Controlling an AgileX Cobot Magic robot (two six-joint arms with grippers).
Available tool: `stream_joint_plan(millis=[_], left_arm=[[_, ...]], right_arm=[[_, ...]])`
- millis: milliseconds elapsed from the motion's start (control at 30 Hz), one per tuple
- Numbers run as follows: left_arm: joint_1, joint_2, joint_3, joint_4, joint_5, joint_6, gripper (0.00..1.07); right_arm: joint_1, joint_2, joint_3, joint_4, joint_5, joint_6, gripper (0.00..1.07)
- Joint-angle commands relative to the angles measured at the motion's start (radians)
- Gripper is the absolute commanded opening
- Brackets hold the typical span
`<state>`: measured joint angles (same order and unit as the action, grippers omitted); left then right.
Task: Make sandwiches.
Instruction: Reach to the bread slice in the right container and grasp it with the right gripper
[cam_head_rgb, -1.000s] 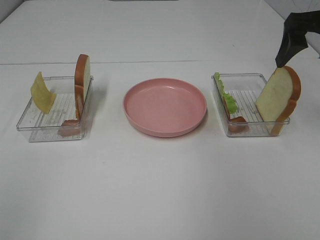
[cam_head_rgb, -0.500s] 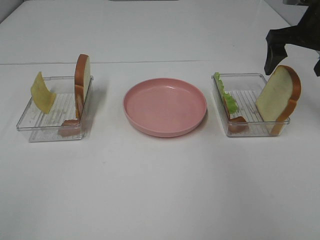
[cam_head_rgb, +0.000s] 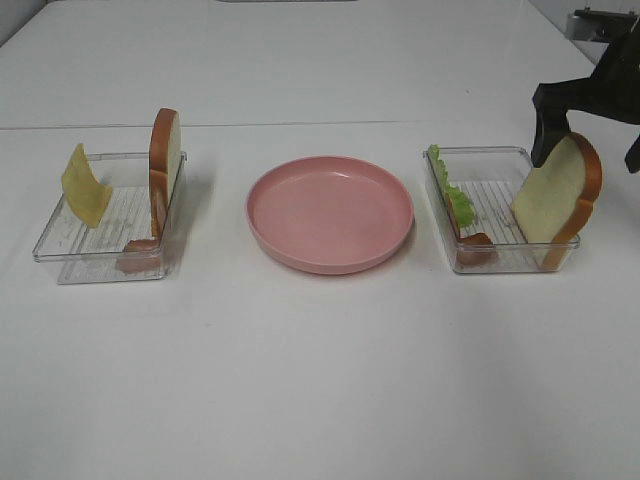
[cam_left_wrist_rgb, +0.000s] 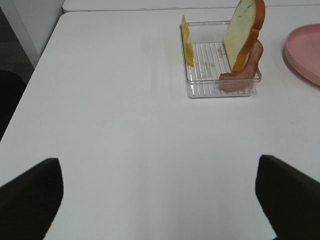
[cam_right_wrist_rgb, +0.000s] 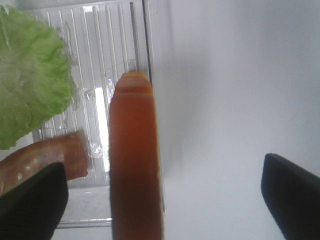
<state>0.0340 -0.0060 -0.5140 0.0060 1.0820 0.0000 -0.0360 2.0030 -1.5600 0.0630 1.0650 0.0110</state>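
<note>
While the right gripper (cam_right_wrist_rgb: 162, 200) hangs spread wide, the bread slice (cam_right_wrist_rgb: 132, 165) stands between its jaws, clear of both.

sandwich pieces (cam_head_rgb: 556, 195) apart, propped upright

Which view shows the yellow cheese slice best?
Exterior high: the thin yellow cheese slice shows its broad face, leaning in the left clear plastic tray. Left wrist shows it nearly edge-on; right wrist misses it.
</note>
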Motion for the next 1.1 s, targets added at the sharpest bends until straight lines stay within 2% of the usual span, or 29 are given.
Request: stream_joint_plan(millis=[33, 267, 333, 367, 433, 533, 567, 1000, 1100], left_arm=[[0.003, -0.014, 0.0, -0.006, -0.008, -0.006, 1.02], [0.003, -0.014, 0.0, -0.006, -0.008, -0.006, 1.02], [0.003, -0.014, 0.0, -0.006, -0.008, -0.006, 1.02], [0.003, -0.014, 0.0, -0.006, -0.008, -0.006, 1.02], [0.003, -0.014, 0.0, -0.006, -0.008, -0.006, 1.02], [0.003, -0.014, 0.0, -0.006, -0.008, -0.006, 1.02], [0.003, -0.014, 0.0, -0.006, -0.008, -0.006, 1.02], [0.003, -0.014, 0.0, -0.006, -0.008, -0.006, 1.02], [0.003, -0.014, 0.0, -0.006, -0.008, -0.006, 1.02]], right_arm=[[-0.004, 0.019, -0.004, 0.006, 0.013, -0.011, 0.98], [-0.004, 0.027, -0.004, 0.078, 0.027, -0.022, 0.93], [-0.004, 0.029, -0.004, 0.098, 0.033, -0.033, 0.83], [-0.004, 0.029, -0.004, 0.098, 0.033, -0.033, 0.83], [-0.004, 0.032, -0.004, 0.099, 0.032, -0.033, 0.6], [-0.004, 0.032, -0.004, 0.099, 0.03, -0.033, 0.56], [-0.004, 0.032, -0.004, 0.099, 0.029, -0.033, 0.49], [-0.003, 0.031, -0.004, 0.1, 0.043, -0.031, 0.49], [-0.003, 0.031, -0.004, 0.1, 0.041, -0.029, 0.46]])
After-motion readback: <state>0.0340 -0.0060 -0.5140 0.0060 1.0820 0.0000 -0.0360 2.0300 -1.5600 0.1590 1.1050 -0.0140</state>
